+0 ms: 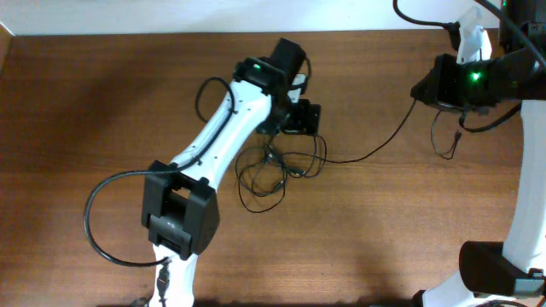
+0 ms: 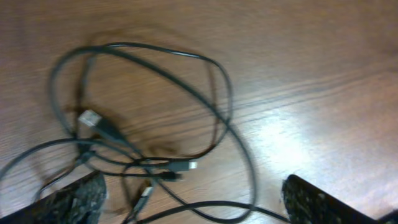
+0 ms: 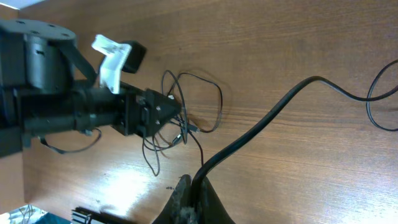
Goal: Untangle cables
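Brown wood-grain table [image 1: 102, 102] fills nearly every view, with a strip of white wall [image 1: 171, 13] along its far edge. The cables [image 1: 273, 170] lie near the middle of the table as one loose tangle of thin black cords, their loops crossing over one another in several places. In the left wrist view one large oval loop sits on top, with smaller loops bunched at its lower left. Three plug ends show there: a silver flat plug [image 2: 90, 118] on a black body, a small plug with a pale tip [image 2: 186, 166], and another small plug [image 2: 144, 194] near the bottom edge. The plugs are too blurred to show any marking or lettering.

The left gripper [image 1: 303, 118] hangs just over the far edge of the tangle. Its jaws stand wide apart, and its two dark fingers [image 2: 68, 202] frame the cords without touching them.

One strand [image 1: 375, 145] leaves the tangle and runs to the right across the bare wood, rising off the table. The right gripper [image 3: 189, 186] is pinched closed on this strand, which comes out from between its fingertips, and it sits well apart from the tangle near the table's right side.
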